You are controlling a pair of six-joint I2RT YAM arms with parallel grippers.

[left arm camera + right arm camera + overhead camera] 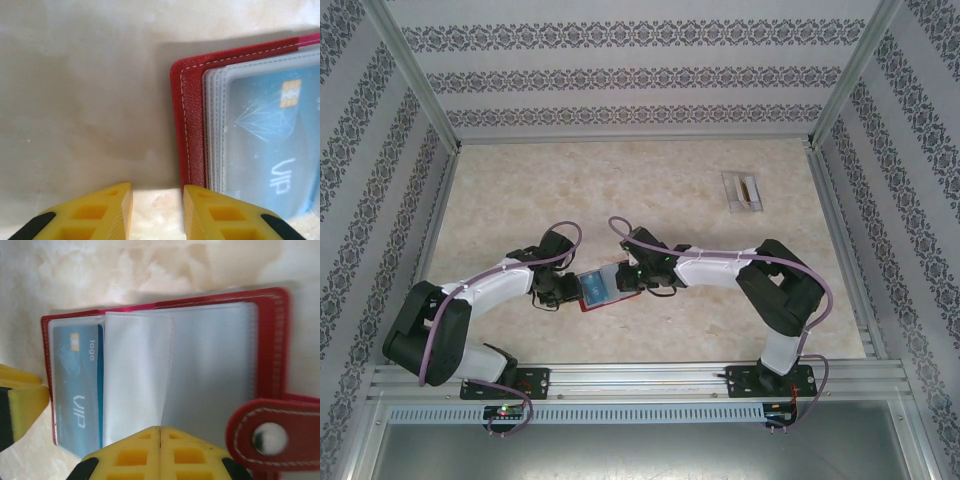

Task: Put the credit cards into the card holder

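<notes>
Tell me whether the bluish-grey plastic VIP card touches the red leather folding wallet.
Touching: left wrist view shows the card tucked inside a clear pocket of the wallet.

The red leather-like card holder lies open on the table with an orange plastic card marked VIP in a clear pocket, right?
Not orange: the right wrist view shows the plastic VIP card bluish-grey. The red leather-like card holder does lie open, card in a clear pocket.

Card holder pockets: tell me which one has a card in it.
The pocket at the end away from the snap tab: it holds a blue VIP card; the others look empty.
</notes>
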